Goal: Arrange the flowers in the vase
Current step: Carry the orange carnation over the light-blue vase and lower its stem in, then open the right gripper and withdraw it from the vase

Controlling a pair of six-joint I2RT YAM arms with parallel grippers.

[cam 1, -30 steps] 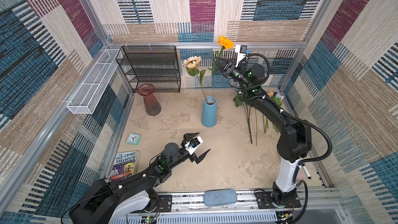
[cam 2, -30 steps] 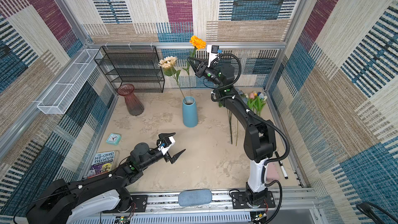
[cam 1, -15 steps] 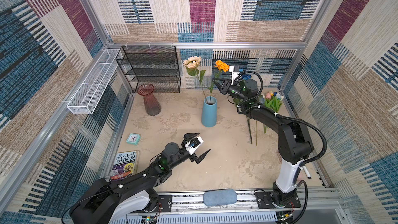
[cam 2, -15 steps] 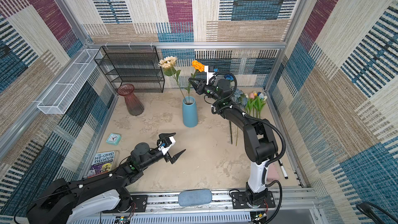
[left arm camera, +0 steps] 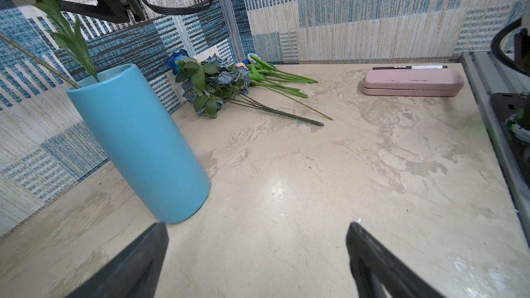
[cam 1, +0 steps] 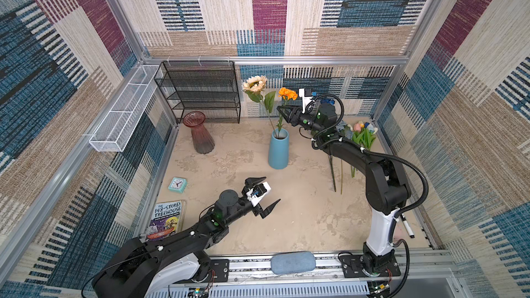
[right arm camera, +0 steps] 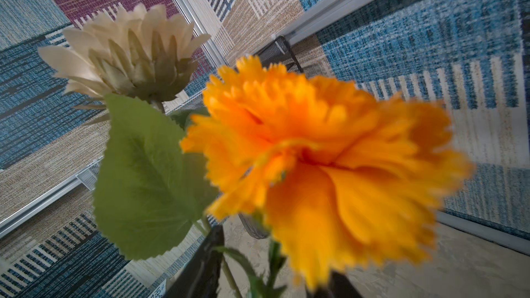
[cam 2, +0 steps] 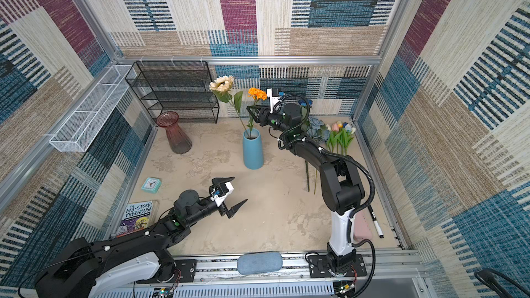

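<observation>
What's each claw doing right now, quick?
Left claw: open, holding nothing.
Right claw: open, jaws either side of the stem of the orange bloom, not clamped on it.

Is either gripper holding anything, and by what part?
Nothing is held. The left gripper is open and empty; the right gripper is open around the stem of the orange bloom, standing in the vase.

Matt blue vase (left arm camera: 137, 144), fabric-look orange bloom (right arm camera: 315, 161), blk metal-mesh rack (cam 1: 198, 90), ribbed red glass vase (cam 1: 201, 136)
</observation>
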